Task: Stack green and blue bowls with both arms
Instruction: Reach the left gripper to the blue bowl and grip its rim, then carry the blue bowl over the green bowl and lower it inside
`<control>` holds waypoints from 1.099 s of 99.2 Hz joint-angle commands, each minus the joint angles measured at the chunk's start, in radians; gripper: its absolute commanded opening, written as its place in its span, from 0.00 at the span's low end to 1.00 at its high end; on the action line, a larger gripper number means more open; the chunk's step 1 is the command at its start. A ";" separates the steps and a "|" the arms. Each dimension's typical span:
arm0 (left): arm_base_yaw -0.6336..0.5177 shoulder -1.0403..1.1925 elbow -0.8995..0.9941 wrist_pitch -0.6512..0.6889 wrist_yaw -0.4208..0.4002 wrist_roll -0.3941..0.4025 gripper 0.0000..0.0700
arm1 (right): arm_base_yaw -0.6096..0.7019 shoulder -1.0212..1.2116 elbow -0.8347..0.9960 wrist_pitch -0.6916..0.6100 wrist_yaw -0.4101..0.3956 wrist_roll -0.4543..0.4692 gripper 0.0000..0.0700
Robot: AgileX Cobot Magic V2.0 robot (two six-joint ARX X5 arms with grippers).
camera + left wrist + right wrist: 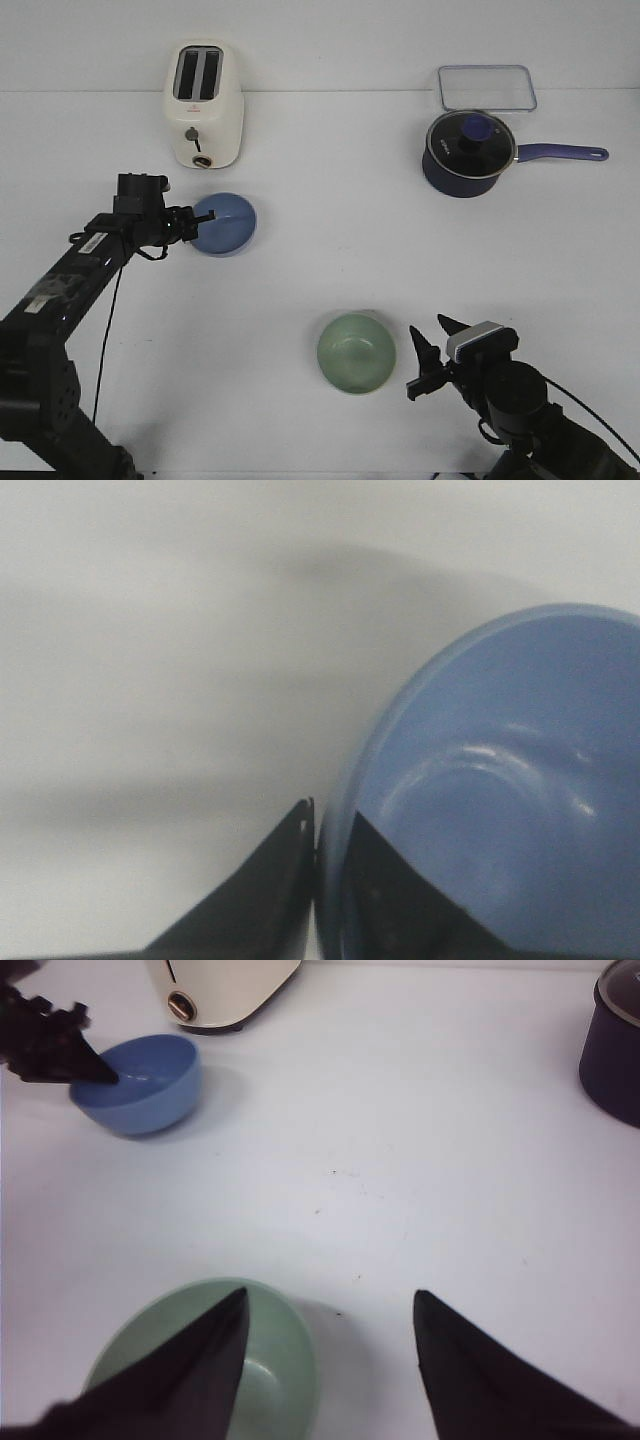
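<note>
Blue bowl (226, 224) rim pinched by our left gripper (195, 224) for lifting; right gripper (432, 360) gapes empty beside green bowl (356, 352).

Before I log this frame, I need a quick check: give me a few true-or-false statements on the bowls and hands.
1. The left hand pinches the blue bowl's rim. True.
2. The green bowl sits inside the blue bowl. False: they lie apart on the table.
3. The right hand is open beside the green bowl. True.
4. The pan has no lid. False: a lid covers it.
5. The toaster stands behind the blue bowl. True.
</note>
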 commanded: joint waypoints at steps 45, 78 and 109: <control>-0.554 -0.408 -0.125 -0.031 -0.014 -0.041 0.01 | 0.009 0.004 0.008 0.007 0.005 -0.005 0.47; -0.835 -0.267 -0.212 0.094 -0.148 -0.095 0.01 | 0.009 0.004 0.008 -0.003 0.005 -0.011 0.47; -0.840 -0.204 -0.212 0.115 -0.159 -0.090 0.32 | 0.009 0.004 0.008 -0.019 0.005 -0.011 0.47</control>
